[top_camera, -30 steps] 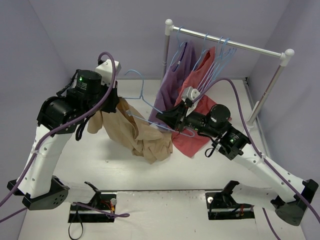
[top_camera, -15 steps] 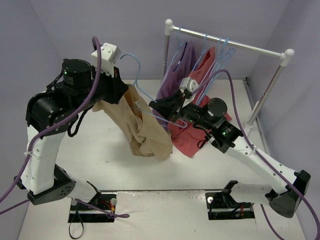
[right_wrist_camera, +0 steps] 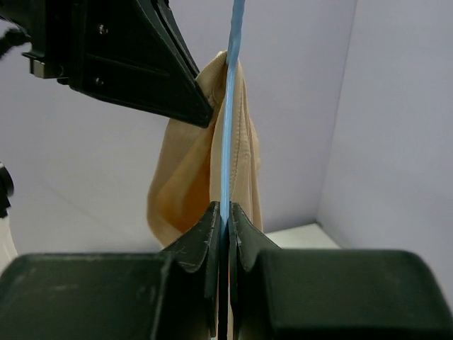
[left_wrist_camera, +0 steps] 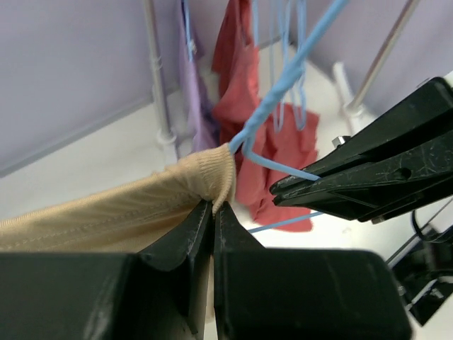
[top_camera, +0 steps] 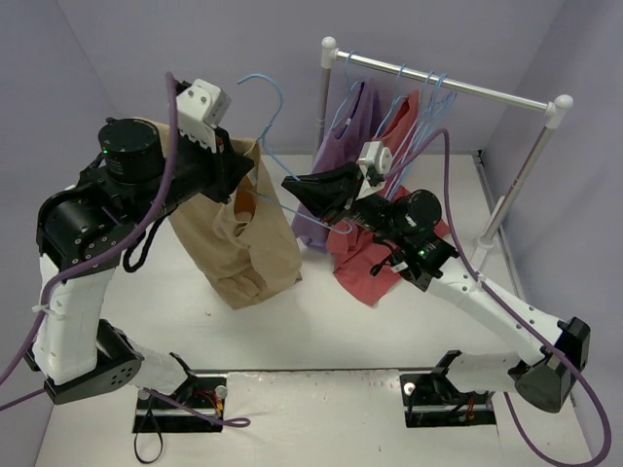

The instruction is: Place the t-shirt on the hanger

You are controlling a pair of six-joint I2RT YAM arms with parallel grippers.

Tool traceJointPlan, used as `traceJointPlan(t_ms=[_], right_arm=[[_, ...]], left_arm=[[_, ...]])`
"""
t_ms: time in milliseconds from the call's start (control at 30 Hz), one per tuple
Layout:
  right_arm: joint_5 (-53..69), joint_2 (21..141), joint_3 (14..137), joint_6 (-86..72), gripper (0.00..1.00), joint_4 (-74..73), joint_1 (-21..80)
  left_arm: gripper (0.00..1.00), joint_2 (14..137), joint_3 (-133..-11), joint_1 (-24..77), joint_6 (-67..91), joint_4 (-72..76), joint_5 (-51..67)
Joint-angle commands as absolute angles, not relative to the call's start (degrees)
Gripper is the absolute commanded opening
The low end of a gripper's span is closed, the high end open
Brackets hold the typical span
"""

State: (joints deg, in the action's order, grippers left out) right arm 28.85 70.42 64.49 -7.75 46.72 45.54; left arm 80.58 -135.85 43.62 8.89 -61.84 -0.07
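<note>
The tan t-shirt [top_camera: 243, 243] hangs in the air, held up by its ribbed collar [left_wrist_camera: 205, 177]. My left gripper [left_wrist_camera: 214, 205] is shut on that collar edge. The light-blue wire hanger [top_camera: 268, 97] stands with its hook up, and its wire runs down into the collar opening. My right gripper [right_wrist_camera: 225, 209] is shut on the hanger's wire [right_wrist_camera: 230, 106], just right of the t-shirt [right_wrist_camera: 184, 184]. In the top view the right gripper [top_camera: 295, 185] sits close beside the left gripper [top_camera: 238, 180]. The hanger's lower part is only partly inside the fabric.
A clothes rack [top_camera: 448, 86] with white posts stands at the back right. It carries a purple shirt [top_camera: 341, 146], a red shirt [top_camera: 375, 263] and several spare blue hangers [top_camera: 428, 97]. Purple walls enclose the white table [top_camera: 321, 326].
The left arm has lifted the t-shirt upward, so it now hangs straight instead of bunched low. The right gripper has raised the hanger up and left with it.
</note>
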Motion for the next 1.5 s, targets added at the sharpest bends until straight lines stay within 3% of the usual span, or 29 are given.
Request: traceJointPlan(t_ms=[0,100,267,367,400,633,900,1233,1467], right_arm=[[28.49,70.50,64.05,-9.88,0.00,61.82,45.97],[29.06,70.87,62.86,-10.93,0.00,62.98,46.05],[29.62,71.02,61.21,-12.51,0.00,65.32,46.05],[29.53,71.02,60.44,-12.70,0.00,65.57,46.05],[29.55,71.02,60.23,-12.73,0.00,65.57,46.04],[30.69,71.54,58.63,-13.36,0.00,65.06,45.58],[35.27,72.25,57.46,-14.95,0.00,63.54,45.26],[39.40,71.36,56.85,-14.93,0.00,60.36,45.26],[41.15,71.37,56.60,-14.71,0.00,59.33,45.18]], left_arm=[[0.00,78.73,-130.82,44.21,6.39,-58.69,-2.77],[0.00,78.16,-129.00,44.21,5.41,-58.01,-4.65],[0.10,78.43,-128.67,44.21,3.38,-58.21,-4.98],[0.37,76.90,-128.41,44.17,0.89,-58.18,-6.55],[0.42,76.41,-128.49,44.12,-0.34,-58.22,-7.08],[0.46,71.81,-129.79,44.12,-10.16,-58.54,-7.29],[0.47,66.71,-117.99,43.84,-25.69,-59.09,-7.06],[0.75,67.07,-114.94,32.75,-37.62,-61.60,11.74],[0.78,67.80,-114.10,30.28,-40.09,-62.41,17.15]])
